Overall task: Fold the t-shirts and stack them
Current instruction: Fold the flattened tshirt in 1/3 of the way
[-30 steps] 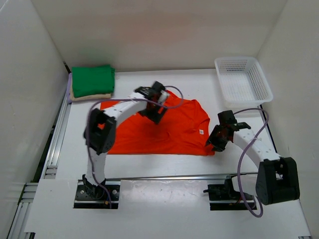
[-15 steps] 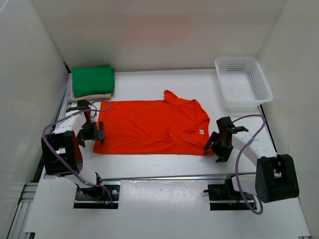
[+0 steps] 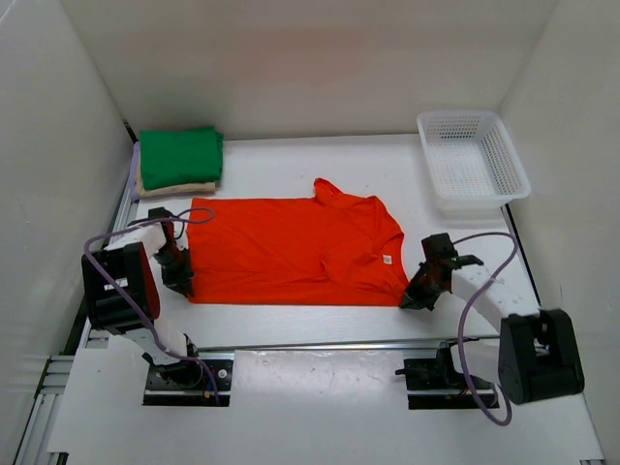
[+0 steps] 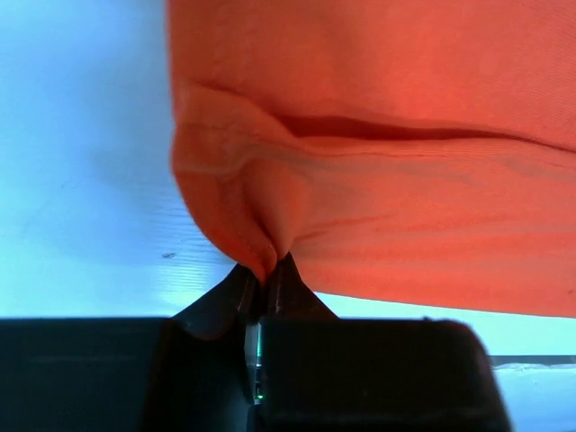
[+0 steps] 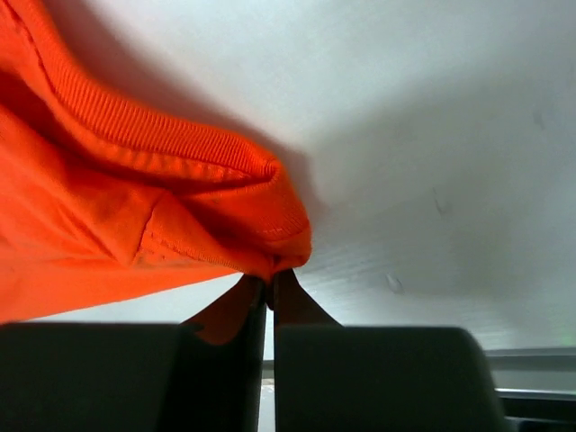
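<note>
The orange-red t-shirt (image 3: pixel 295 250) lies spread flat in the middle of the table. My left gripper (image 3: pixel 184 285) is shut on its near left corner, and the cloth (image 4: pixel 360 162) bunches into the jaws (image 4: pixel 266 270). At the near right corner my right gripper (image 3: pixel 412 296) is shut on the hem (image 5: pixel 135 216), which puckers between the fingertips (image 5: pixel 270 281). A folded green t-shirt (image 3: pixel 180 155) sits on a folded tan t-shirt (image 3: pixel 174 187) at the back left, with a purple edge (image 3: pixel 135 165) showing beside them.
A white lattice basket (image 3: pixel 473 161) stands at the back right. White walls close in the table on three sides. A metal rail (image 3: pixel 107 281) runs along the left edge.
Both grippers have closed on the near corners of the orange-red t-shirt. The left arm swung from over the shirt's middle to its left corner. The shirt now lies flatter.
</note>
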